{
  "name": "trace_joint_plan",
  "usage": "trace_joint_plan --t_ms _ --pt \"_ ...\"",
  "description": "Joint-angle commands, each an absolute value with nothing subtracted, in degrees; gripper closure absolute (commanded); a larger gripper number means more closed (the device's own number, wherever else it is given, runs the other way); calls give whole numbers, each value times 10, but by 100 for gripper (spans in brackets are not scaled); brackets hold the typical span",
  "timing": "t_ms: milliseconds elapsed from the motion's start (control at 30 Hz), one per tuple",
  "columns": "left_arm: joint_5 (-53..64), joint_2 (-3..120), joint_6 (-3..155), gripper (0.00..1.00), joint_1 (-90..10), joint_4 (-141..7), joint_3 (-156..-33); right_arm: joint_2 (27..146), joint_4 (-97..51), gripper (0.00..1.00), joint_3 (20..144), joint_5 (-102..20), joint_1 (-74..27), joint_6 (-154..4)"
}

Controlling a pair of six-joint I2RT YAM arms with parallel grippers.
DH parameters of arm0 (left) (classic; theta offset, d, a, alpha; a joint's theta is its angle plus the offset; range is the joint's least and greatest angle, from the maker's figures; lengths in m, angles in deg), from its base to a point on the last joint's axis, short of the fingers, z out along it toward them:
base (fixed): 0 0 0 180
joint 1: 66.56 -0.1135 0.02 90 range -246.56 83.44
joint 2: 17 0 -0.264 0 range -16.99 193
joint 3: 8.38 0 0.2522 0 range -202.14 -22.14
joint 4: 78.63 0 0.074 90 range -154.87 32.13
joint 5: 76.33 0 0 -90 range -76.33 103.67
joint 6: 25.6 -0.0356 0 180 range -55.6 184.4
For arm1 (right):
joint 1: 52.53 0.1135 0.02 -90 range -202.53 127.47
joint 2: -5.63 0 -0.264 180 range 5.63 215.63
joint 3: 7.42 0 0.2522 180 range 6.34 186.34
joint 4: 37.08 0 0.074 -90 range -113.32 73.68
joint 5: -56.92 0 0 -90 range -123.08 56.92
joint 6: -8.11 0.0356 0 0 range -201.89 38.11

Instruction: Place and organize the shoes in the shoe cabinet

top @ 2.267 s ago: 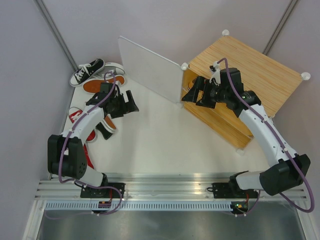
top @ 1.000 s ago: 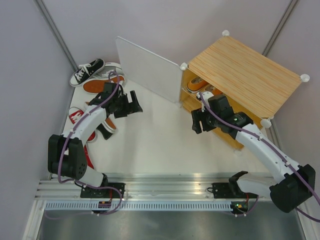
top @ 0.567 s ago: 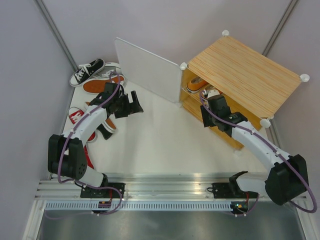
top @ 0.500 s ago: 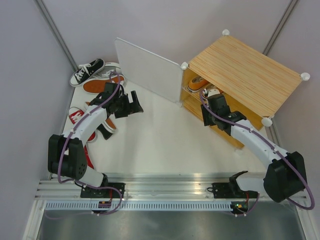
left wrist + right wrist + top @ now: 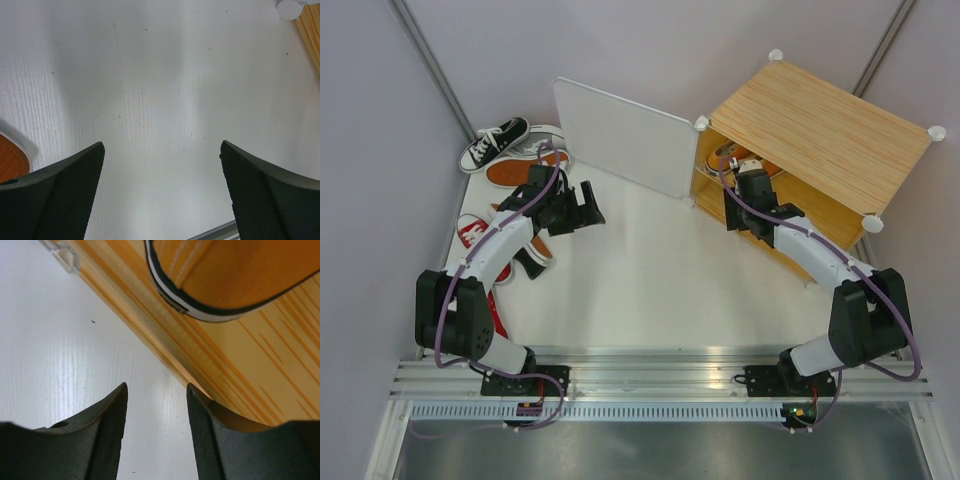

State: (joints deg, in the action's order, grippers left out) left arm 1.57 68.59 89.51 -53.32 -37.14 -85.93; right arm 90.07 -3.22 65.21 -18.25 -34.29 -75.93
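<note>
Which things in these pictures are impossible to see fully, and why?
- Top view: shoe cabinet interior, covered by its wooden top; shoe count inside unclear.
- Top view: red shoes, partly under the left arm.
- Right wrist view: orange shoe, cut by the upper edge.

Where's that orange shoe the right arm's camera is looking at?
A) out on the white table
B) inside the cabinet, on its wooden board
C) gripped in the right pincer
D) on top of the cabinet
B: the orange shoe lies on the wood-grain board inside the shoe cabinet, and the right pincer stands open and empty in front of it.
</note>
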Motion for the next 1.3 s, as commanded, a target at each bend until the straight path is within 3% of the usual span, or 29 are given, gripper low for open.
trace_joint_plan --t_ms 0,267,667,933,1267 --pt "29 666 891 0 -532 -371 -861 870 -85 43 682 -241 -355 -752" --pt "25 682 896 0 -532 -370 -882 858 -107 36 693 -312 -345 -721" --pt "92 617 899 0 -533 -330 -903 836 -53 28 839 -361 -265 -723" --pt "118 600 902 0 -533 -321 -900 815 -50 23 796 -361 -263 -727" --pt "71 625 908 0 -529 -331 -880 857 -51 21 738 -485 -273 -632"
